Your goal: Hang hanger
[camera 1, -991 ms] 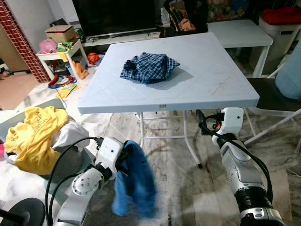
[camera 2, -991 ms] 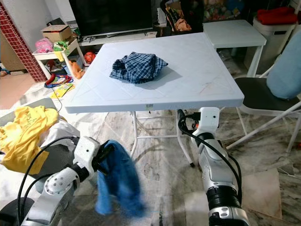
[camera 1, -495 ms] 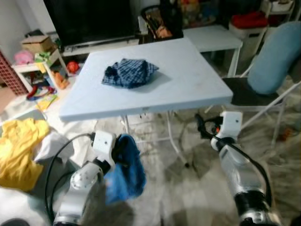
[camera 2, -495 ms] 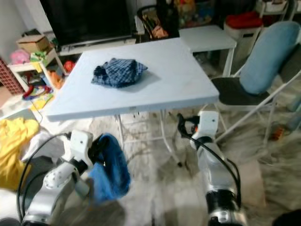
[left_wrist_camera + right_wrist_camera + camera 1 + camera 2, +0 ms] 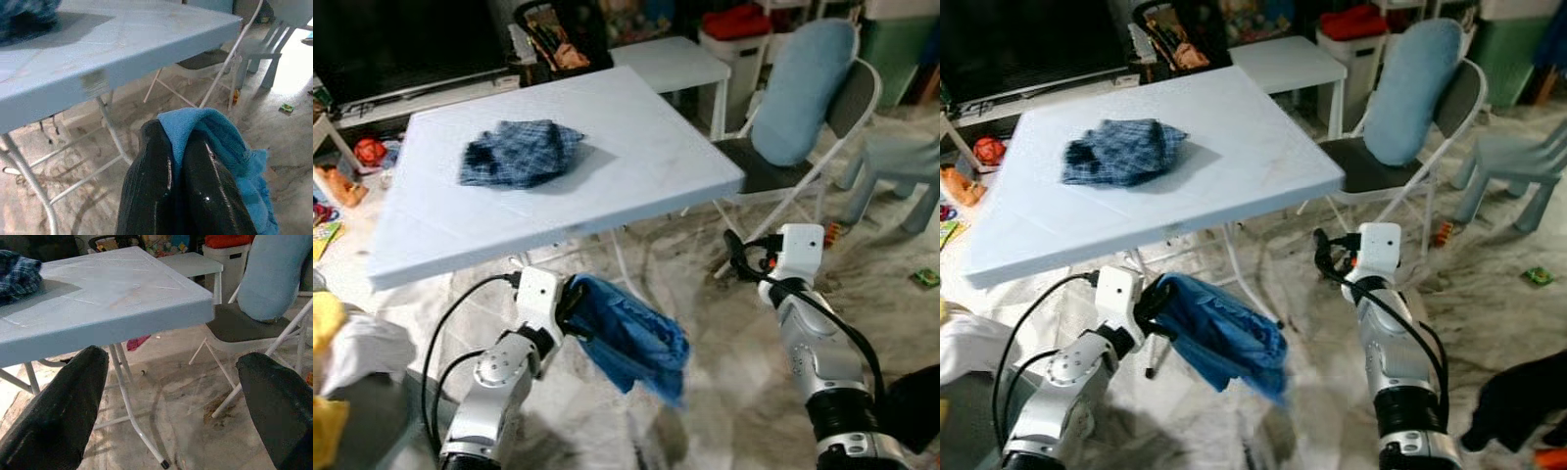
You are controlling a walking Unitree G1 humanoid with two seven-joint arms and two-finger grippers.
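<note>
No readable text, label, brand, number or sign appears on anything here

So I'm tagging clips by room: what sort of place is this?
Likely a home living room: a folding table with a plaid garment on it, a folding chair beside it, and a TV behind.

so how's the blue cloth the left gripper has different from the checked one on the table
The blue cloth is plain bright blue; the checked cloth is dark blue plaid. The blue cloth hangs below the table edge, pinched in the shut left gripper; the checked cloth lies loose in a crumpled heap on the white table, untouched. Both are soft, rumpled fabric. The right gripper is open and holds nothing.
</note>
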